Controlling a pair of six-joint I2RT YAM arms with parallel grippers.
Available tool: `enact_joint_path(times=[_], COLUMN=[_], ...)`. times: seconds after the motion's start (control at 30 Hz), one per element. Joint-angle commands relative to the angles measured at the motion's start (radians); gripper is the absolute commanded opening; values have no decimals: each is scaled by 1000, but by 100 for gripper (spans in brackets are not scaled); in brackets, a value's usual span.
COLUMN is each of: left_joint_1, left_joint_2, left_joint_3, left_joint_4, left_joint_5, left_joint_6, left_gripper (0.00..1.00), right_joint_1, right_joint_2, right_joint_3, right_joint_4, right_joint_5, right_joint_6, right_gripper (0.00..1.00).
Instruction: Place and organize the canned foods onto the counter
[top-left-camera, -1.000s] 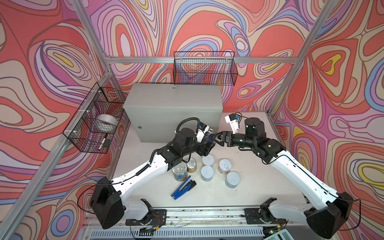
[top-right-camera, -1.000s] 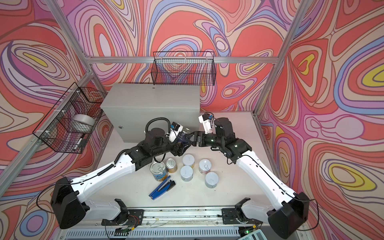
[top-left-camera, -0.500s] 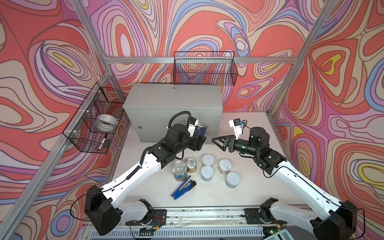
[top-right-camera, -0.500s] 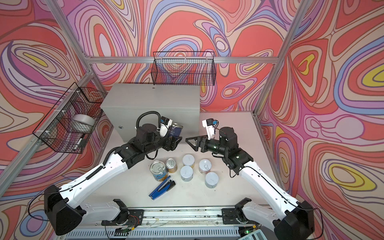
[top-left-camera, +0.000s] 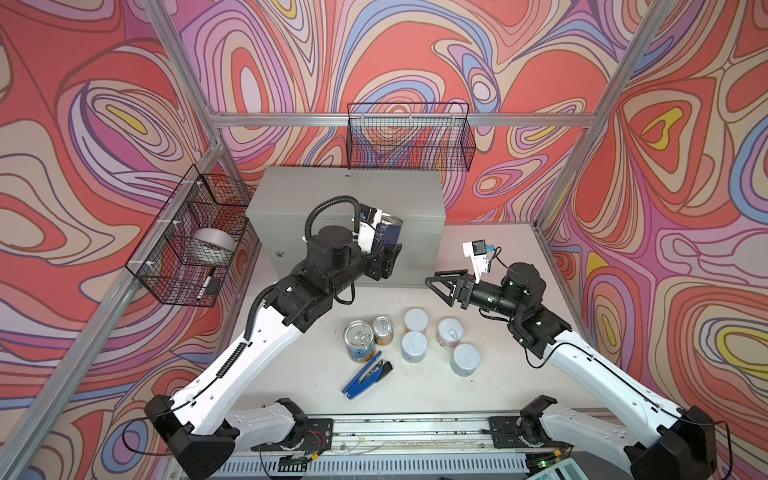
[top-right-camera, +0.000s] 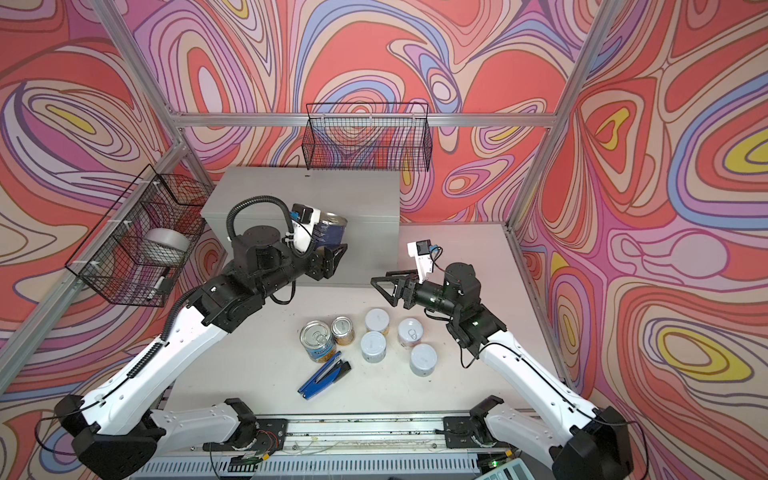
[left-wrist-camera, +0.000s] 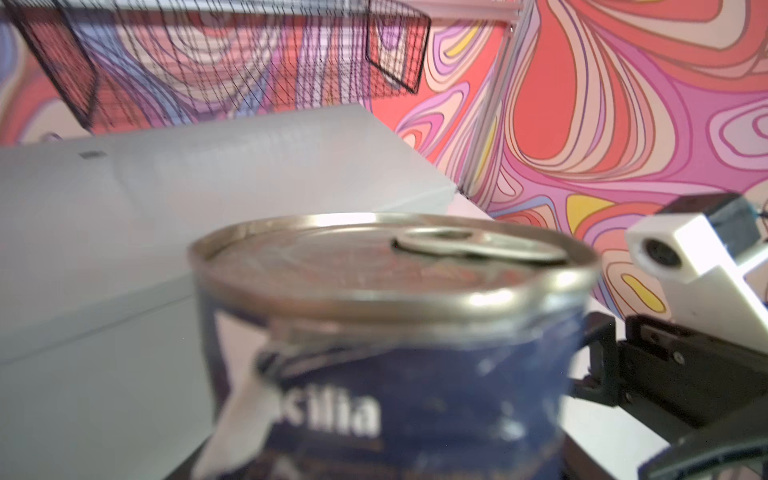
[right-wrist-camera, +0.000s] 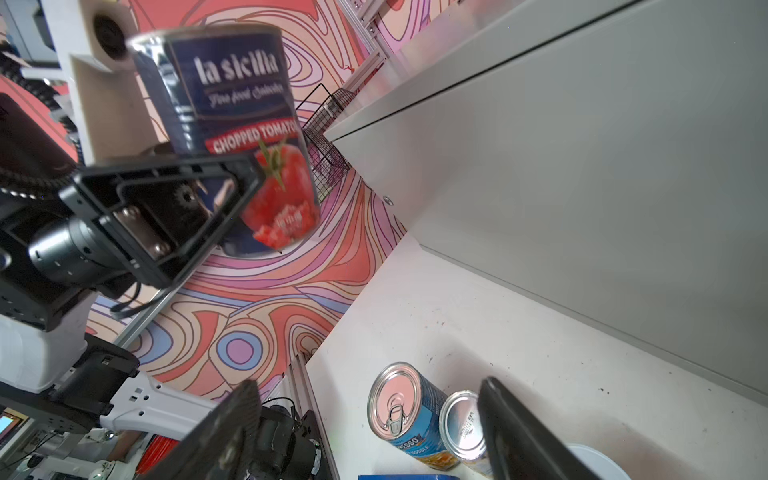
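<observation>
Carrying one tin up to the counter.
The left gripper (top-left-camera: 390, 254) is clamped on a tall, dark-blue-labelled, silver-topped tomato tin (top-left-camera: 392, 229), held before the large grey metal cabinet counter (top-left-camera: 316, 191) near its front top edge. Next it likely must clear that edge and set the tin down upright. The right gripper (top-left-camera: 434, 282) hangs spread and empty. Mid-table wait six more tins (top-left-camera: 414, 345) beside a blue stapler (top-left-camera: 368, 374). A black wire basket (top-left-camera: 409, 139) overhangs the counter's back edge.

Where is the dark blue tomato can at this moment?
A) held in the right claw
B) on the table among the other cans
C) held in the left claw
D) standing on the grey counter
C: the left claw grips the tomato can off the table, in front of the counter; the right claw is open and holds nothing.
</observation>
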Motion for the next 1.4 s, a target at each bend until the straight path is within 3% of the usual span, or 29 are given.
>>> enact_joint_path(times=[0.0,0.3,0.53,0.7,0.87,1.07,1.17,1.37], left_joint_1=[24,147,208,321,408,437,471,553], left_joint_2=[-7,67,98,157,276,415,478,558], left_joint_3=[100,234,196,262,449,683,794,856], left_joint_4=[95,135,289,318,252,183,115,89], left_joint_5=[-114,-210,-337,-279,-222,-267,-228,-131], left_joint_6=[87,153,251,198,188,248,226,140], left_gripper=[62,62,62,62,62,64,64,64], right_joint_1=[-1,-1,0,-1,-1,-1,-1,0], right_joint_2=[-29,-53,-87,-185,-224,-186,-180,-203], right_joint_3=[-17,-13,21,-38,-46,-13,-14,-36], right_joint_4=[21,-15,-159,-156,-179,-238,-236,-236], right_joint_5=[-7,-24,45,102,158,229,230,263], right_joint_6=[-39,-111,-169,-136,-139,-119,-121,-111], right_gripper=[84,84,84,84,85,85,85,85])
